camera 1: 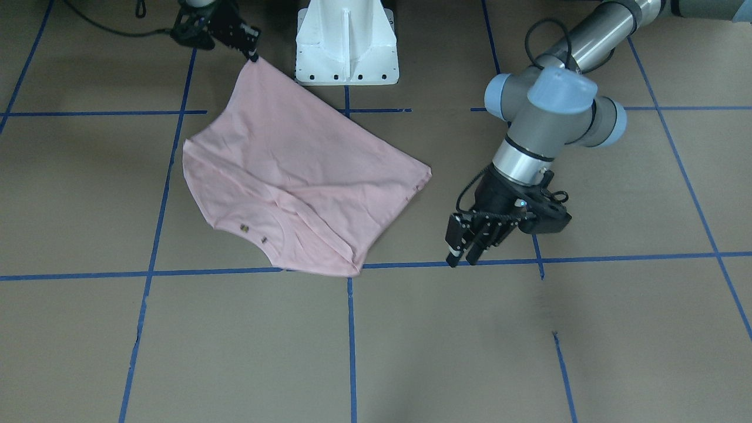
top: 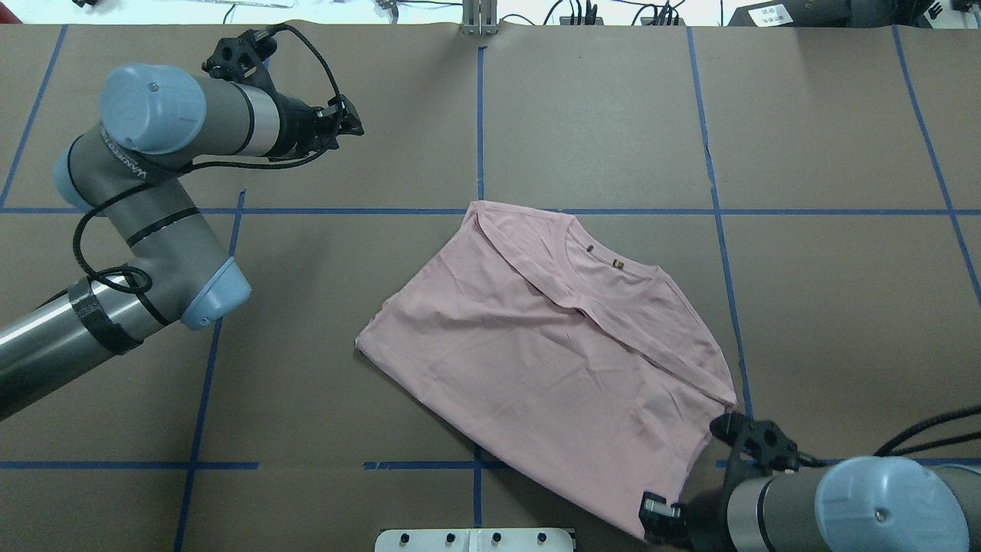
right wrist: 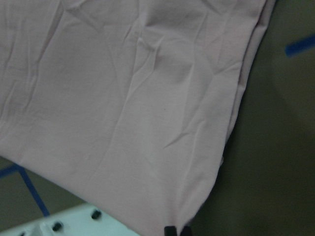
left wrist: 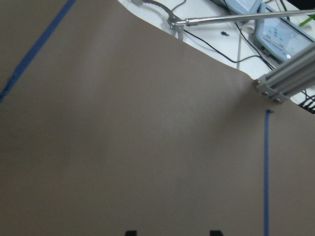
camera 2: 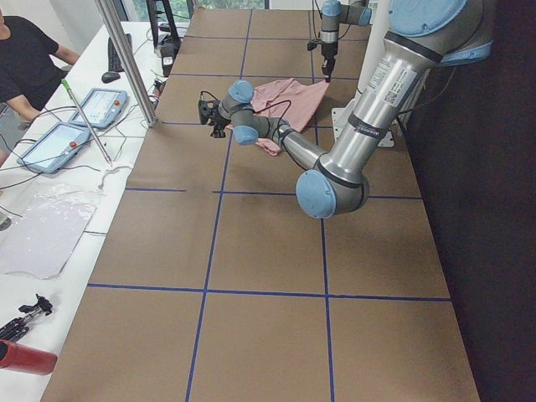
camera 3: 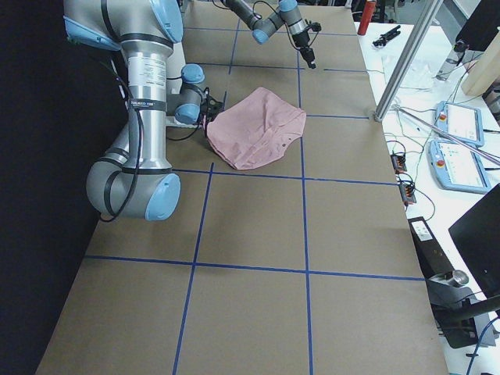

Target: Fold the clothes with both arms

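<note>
My right jaws are pinched shut on the near right corner of the pink T-shirt [top: 536, 345]. The right wrist view shows the black fingertips [right wrist: 170, 230] pressed together with the hem corner between them. This corner is just beside the white pedestal base [camera 1: 346, 41] at the near edge of the desk [top: 613, 115]. My right arm [top: 881, 506] reaches in low from the near right. The cloth tapers to a point at the grip and spreads out from there toward the far left.

The T-shirt lies around the middle of the desk, a little to the right, at a slant to the blue tape lines [top: 479, 130]. It is folded over on itself, with a diagonal ridge running across it. The collar [top: 573, 247], with two small dark labels [top: 618, 264] inside it, lies on the far right part. Creased pink cloth shows on top. The far tip of the T-shirt reaches the far cross line of tape.

My left jaws stand open. The left wrist view shows their black fingertips [left wrist: 130, 232] well apart at the bottom edge, with only bare brown desk between them. My left arm [top: 153, 238] is bent over the far left of the desk, and its jaws are well apart from the T-shirt.

Past the far edge is a white bench with control tablets [camera 2: 100, 107], and a person in a black shirt [camera 2: 21, 59] is beside it.
</note>
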`<move>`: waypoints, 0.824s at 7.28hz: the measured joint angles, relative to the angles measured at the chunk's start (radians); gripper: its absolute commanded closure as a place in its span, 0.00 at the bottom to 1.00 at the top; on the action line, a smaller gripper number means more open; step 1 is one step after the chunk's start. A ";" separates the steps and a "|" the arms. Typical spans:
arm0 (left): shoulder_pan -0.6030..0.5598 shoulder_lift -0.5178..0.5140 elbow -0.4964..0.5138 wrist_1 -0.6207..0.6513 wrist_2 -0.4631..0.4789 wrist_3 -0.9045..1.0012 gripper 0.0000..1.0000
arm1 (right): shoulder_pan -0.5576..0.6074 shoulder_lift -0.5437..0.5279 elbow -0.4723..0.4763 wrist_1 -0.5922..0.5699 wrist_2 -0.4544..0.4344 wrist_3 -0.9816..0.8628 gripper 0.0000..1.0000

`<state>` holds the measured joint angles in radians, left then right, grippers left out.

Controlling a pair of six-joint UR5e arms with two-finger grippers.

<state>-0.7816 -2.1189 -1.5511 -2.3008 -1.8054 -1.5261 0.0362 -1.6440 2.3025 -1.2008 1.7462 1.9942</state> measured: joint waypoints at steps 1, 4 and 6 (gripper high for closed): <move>0.011 0.011 -0.052 0.010 -0.024 -0.032 0.00 | -0.058 -0.012 0.010 0.000 0.008 0.026 0.00; 0.143 0.084 -0.241 0.250 -0.035 -0.114 0.23 | 0.038 0.001 0.008 0.002 0.018 0.037 0.00; 0.271 0.134 -0.327 0.426 -0.012 -0.197 0.34 | 0.262 0.098 -0.070 0.002 0.027 -0.026 0.00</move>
<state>-0.5101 -1.9852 -1.8776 -1.8751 -1.8173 -1.7232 0.2981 -1.5459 2.2323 -1.1986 1.7728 1.9681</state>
